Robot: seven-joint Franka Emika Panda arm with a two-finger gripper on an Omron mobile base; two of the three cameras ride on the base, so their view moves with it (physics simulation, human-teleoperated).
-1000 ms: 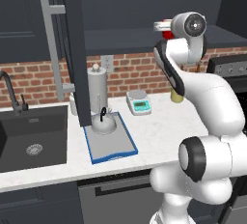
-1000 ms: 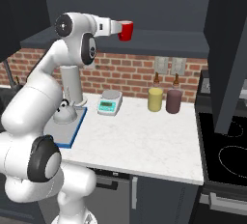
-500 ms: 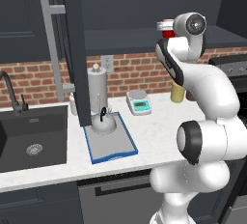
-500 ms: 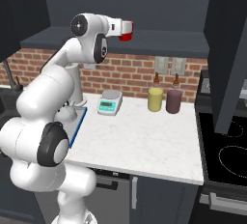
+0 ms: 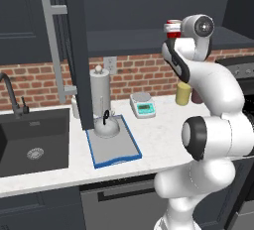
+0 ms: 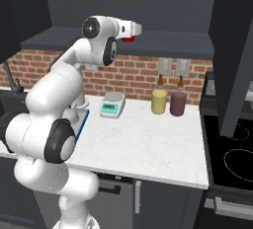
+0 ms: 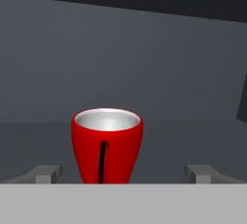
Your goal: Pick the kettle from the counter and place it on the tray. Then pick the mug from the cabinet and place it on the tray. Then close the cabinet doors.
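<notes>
The red mug (image 7: 107, 146) stands upright on the dark shelf of the cabinet (image 5: 129, 40), its handle turned toward the hand camera. My gripper (image 7: 125, 174) is open, one fingertip on each side of the mug with clear gaps, touching nothing. In the base views the mug (image 5: 173, 28) sits just beyond the raised hand, and the gripper (image 6: 133, 30) hides most of it. Down on the counter (image 5: 154, 137) the silver kettle (image 5: 106, 127) rests on the blue-rimmed tray (image 5: 116, 149). Both cabinet doors (image 5: 75, 50) hang open.
A tall grey cylinder (image 5: 99, 91) stands behind the tray. A white scale (image 5: 143, 105), a yellow canister (image 5: 183, 93) and a maroon canister (image 6: 178, 103) line the brick wall. The sink (image 5: 30, 140) lies left, the stove (image 6: 232, 149) right. The right door (image 6: 232, 50) juts forward.
The hand has pushed forward into the cabinet, so the open fingers now flank the mug. The mug, kettle and tray have not moved.
</notes>
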